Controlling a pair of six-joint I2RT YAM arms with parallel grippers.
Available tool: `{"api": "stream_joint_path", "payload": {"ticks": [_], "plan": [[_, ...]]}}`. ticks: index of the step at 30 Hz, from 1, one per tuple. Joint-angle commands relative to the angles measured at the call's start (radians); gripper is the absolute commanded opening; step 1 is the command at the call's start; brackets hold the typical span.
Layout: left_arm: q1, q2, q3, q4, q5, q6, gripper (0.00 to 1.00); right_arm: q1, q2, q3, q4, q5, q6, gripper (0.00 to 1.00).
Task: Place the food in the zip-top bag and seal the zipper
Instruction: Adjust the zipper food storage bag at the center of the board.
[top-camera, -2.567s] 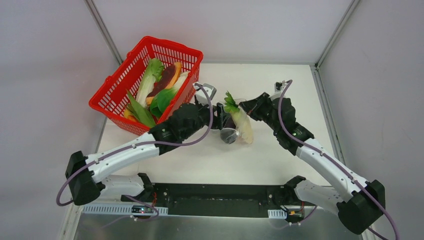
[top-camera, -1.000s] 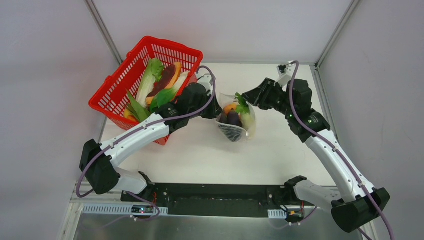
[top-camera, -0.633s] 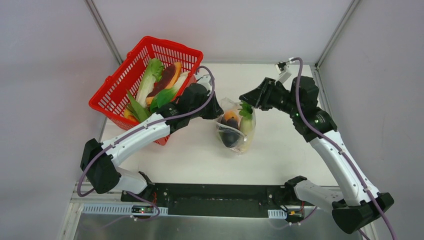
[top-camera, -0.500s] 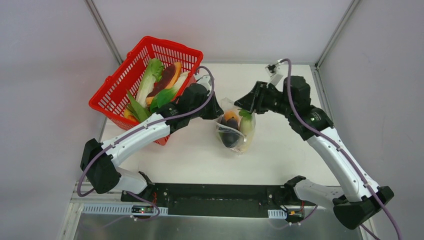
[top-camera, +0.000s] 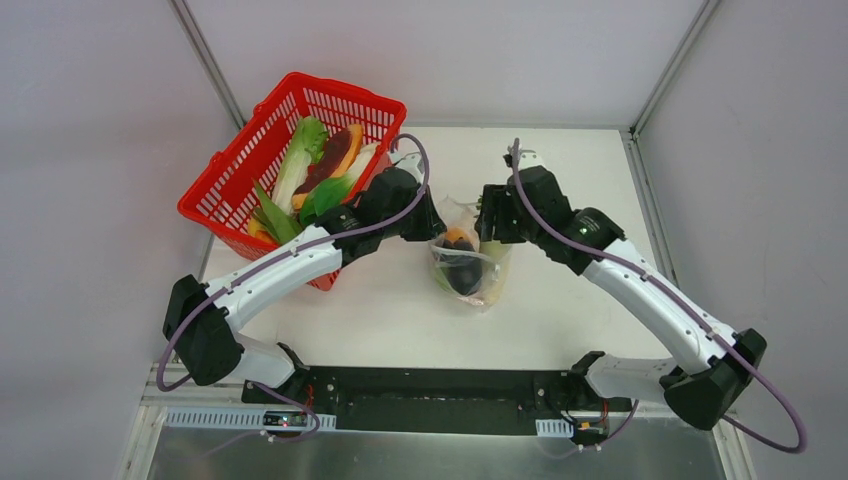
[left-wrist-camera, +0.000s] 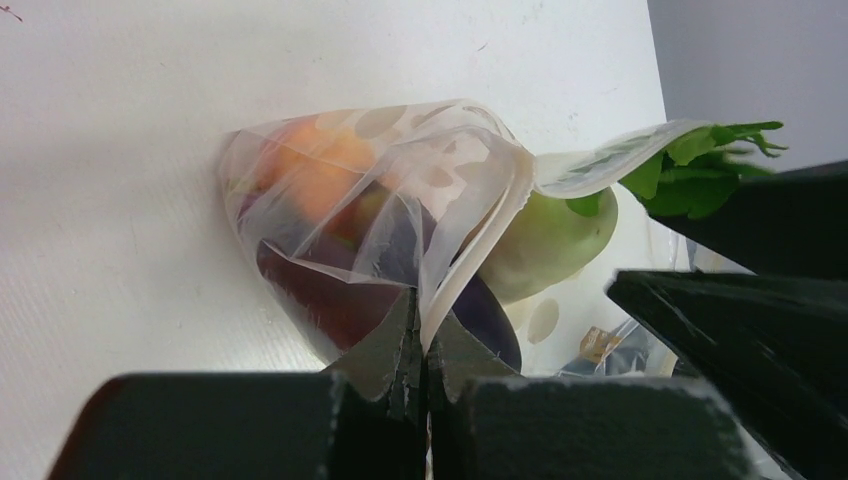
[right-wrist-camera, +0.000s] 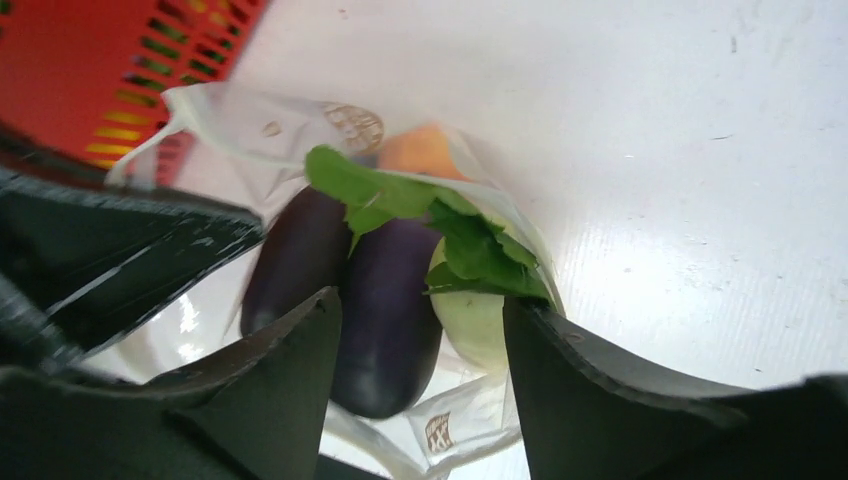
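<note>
The clear zip-top bag lies mid-table with its mouth gaping. Inside it are food pieces: an orange fruit, a dark purple eggplant and a pale radish whose green leaves stick out of the mouth. My left gripper is shut on the bag's rim, pinching the thick zipper strip. My right gripper hovers open right over the mouth, its fingers straddling the eggplant and radish without gripping them. From above, the two grippers flank the bag's far end.
A red mesh basket stands tilted at the back left, holding more toy produce, close behind my left arm. Its red wall shows in the right wrist view's upper left corner. White table surface surrounds the bag.
My right gripper has opened wide and swung in and down over the bag's mouth. The radish it held by the leaves now rests in the bag. The left gripper has closed on the bag's rim.
</note>
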Motion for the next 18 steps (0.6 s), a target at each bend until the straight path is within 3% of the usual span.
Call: {"api": "stream_joint_path", "payload": {"ticks": [1, 6, 12, 16, 18], "plan": [[-0.015, -0.004, 0.038, 0.036, 0.008, -0.008, 0.0, 0.021, 0.073, 0.026, -0.023, 0.16, -0.009, 0.64], [-0.024, -0.002, 0.025, 0.072, 0.019, 0.006, 0.0, 0.034, 0.125, -0.029, 0.06, 0.191, 0.028, 0.64], [-0.025, 0.0, 0.018, 0.087, 0.002, 0.027, 0.0, 0.052, 0.176, -0.058, 0.152, 0.044, 0.031, 0.48], [-0.025, 0.002, 0.013, 0.089, -0.005, 0.032, 0.0, 0.072, 0.218, -0.054, 0.155, -0.012, 0.006, 0.48], [-0.026, -0.001, 0.007, 0.083, -0.015, 0.034, 0.0, 0.085, 0.226, -0.044, 0.134, 0.044, 0.01, 0.48]]}}
